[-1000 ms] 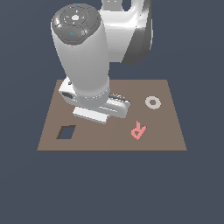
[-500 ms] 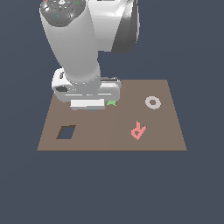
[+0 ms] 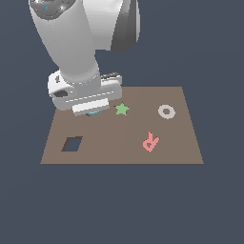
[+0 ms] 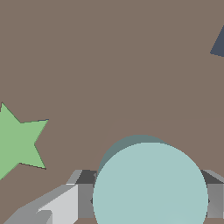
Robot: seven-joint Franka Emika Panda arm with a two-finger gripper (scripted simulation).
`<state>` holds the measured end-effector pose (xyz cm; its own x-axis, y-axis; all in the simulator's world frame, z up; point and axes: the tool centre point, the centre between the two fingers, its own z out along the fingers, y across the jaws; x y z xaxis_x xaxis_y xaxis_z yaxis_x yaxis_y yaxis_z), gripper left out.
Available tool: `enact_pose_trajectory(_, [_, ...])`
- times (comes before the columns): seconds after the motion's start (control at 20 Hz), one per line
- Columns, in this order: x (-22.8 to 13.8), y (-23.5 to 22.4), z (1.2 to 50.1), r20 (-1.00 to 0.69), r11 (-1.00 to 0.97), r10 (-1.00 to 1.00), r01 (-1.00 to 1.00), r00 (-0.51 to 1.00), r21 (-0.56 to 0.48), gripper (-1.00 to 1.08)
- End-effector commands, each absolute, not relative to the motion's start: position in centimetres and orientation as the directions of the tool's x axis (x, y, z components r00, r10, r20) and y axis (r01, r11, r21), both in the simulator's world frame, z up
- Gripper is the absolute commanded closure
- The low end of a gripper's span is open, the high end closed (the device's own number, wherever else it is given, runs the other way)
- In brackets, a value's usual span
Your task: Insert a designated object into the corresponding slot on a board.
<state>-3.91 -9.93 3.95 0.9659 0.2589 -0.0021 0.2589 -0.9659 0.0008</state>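
Observation:
My gripper (image 3: 93,111) is shut on the pale teal disc (image 3: 96,114), of which only a sliver shows under the hand in the exterior view. It hangs low over the back left part of the brown board (image 3: 119,147). In the wrist view the disc (image 4: 150,186) fills the space between the two grey fingers (image 4: 83,194), with the gripper (image 4: 148,197) closed around it. The round hole is hidden, either under the hand or out of view. I cannot tell whether the disc touches the board.
On the board lie a green star (image 3: 122,109) just to the exterior view's right of the hand, a grey-white ring (image 3: 166,112), a pink letter R (image 3: 150,141) and a dark square hole (image 3: 72,144). The star also shows in the wrist view (image 4: 17,140).
The hand with the disc has moved towards the exterior view's left and back part of the board. The green star, covered before, now shows.

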Motion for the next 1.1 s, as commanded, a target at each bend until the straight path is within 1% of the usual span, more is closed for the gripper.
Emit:
enact_pose_trajectory(0.0, [-4.16,-10.40,4.02,-0.002,-0.954,0.299,0.299,0.954,0.001,1.08])
enact_pose_trajectory(0.4, [-4.53,-11.31,4.08,-0.002,-0.932,0.363,0.363,0.932,0.001,1.08])
enact_pose_trajectory(1.05, [-4.48,-11.33,3.43,-0.002,-0.932,0.362,0.362,0.932,0.001,1.08])
